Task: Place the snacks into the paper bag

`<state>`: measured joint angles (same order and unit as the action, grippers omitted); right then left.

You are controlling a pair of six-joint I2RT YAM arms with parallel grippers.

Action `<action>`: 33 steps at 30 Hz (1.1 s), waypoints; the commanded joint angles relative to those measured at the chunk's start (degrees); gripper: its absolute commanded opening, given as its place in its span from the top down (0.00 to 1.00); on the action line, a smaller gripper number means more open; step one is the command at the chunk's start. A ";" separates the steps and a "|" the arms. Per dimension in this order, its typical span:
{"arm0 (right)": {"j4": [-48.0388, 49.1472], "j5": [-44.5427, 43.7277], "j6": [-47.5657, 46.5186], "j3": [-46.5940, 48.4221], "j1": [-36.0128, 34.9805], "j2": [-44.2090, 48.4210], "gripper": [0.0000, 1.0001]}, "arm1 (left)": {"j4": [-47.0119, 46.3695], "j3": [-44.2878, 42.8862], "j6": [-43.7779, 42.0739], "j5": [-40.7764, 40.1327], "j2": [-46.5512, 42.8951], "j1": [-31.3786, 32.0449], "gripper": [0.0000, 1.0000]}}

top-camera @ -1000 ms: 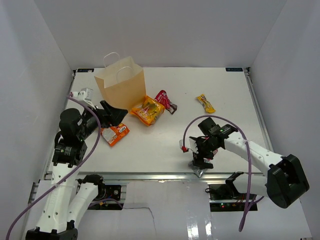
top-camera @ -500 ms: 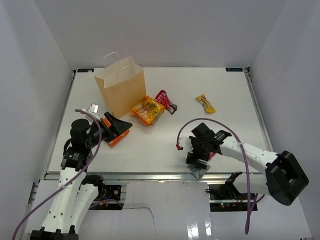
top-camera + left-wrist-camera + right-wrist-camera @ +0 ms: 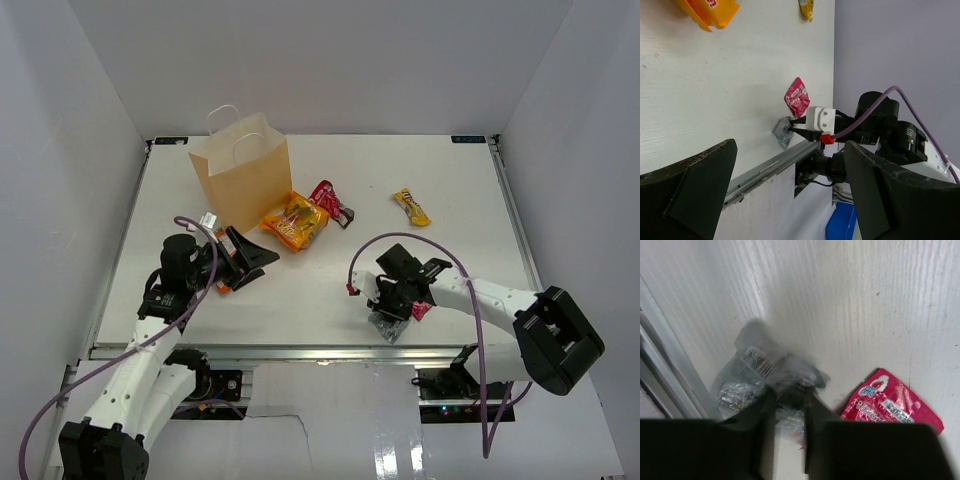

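The right gripper (image 3: 789, 401) has its fingers pinched on the silver-grey packet (image 3: 747, 372) at the near edge of the table (image 3: 420, 175), just beside a red-pink packet (image 3: 890, 400). It should lift straight up and confirm the crinkly foil holds before crossing to the paper bag (image 3: 245, 175) at the far left. The left gripper (image 3: 252, 262) hangs with its fingers wide apart near the bag.

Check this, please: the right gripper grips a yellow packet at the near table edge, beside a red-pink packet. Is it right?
Not quite. In the right wrist view the right gripper grips a silver-grey packet, not a yellow one. The rest holds: near table edge, beside a red-pink packet.
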<state>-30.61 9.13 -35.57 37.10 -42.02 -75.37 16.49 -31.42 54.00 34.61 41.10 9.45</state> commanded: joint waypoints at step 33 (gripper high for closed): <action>1.96 37.63 12.72 26.35 13.19 -5.66 0.88 | -18.60 -18.77 -6.45 -11.58 42.57 34.40 0.58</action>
<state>-29.76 42.89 -24.58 61.45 -29.74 -81.58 -3.38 -49.21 48.66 24.27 84.27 43.90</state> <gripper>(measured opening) 0.121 0.431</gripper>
